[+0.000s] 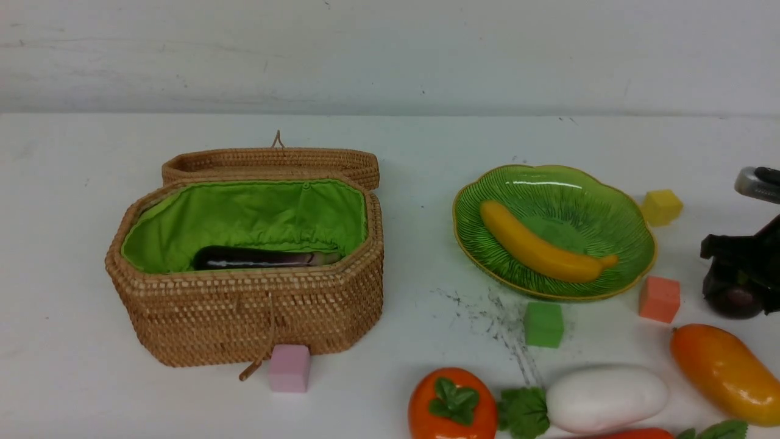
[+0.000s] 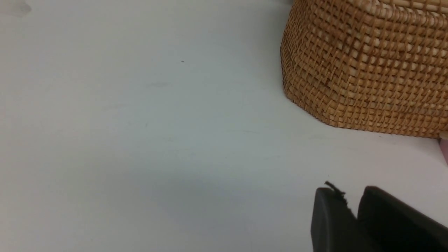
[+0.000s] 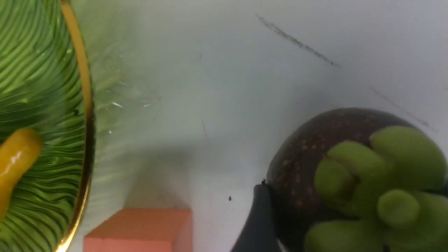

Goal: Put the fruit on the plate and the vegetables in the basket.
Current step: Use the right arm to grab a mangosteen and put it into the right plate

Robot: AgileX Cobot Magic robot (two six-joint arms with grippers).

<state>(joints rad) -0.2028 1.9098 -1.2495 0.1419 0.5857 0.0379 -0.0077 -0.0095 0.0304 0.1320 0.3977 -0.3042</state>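
The open wicker basket (image 1: 244, 305) holds the dark purple eggplant (image 1: 262, 258). On the green plate (image 1: 548, 183) lies the yellow banana (image 1: 542, 247). At the far right, my right gripper (image 1: 740, 277) sits over the mangosteen (image 1: 737, 302) on the table. In the right wrist view one finger (image 3: 257, 220) lies flush against the mangosteen (image 3: 304, 150); the other finger is hidden. The mango (image 1: 725, 372), persimmon (image 1: 452, 405), white radish (image 1: 603, 399) and red-orange vegetable (image 1: 634, 434) lie along the front. My left gripper (image 2: 350, 196) is slightly open and empty, low beside the basket (image 2: 367, 70).
Foam cubes stand about: pink (image 1: 289, 367) against the basket's front, green (image 1: 543, 324) and orange (image 1: 659, 299) just before the plate, yellow (image 1: 662, 207) behind its right rim. The basket lid (image 1: 271, 161) lies folded back. Dark scuffs (image 1: 506, 323) mark the table.
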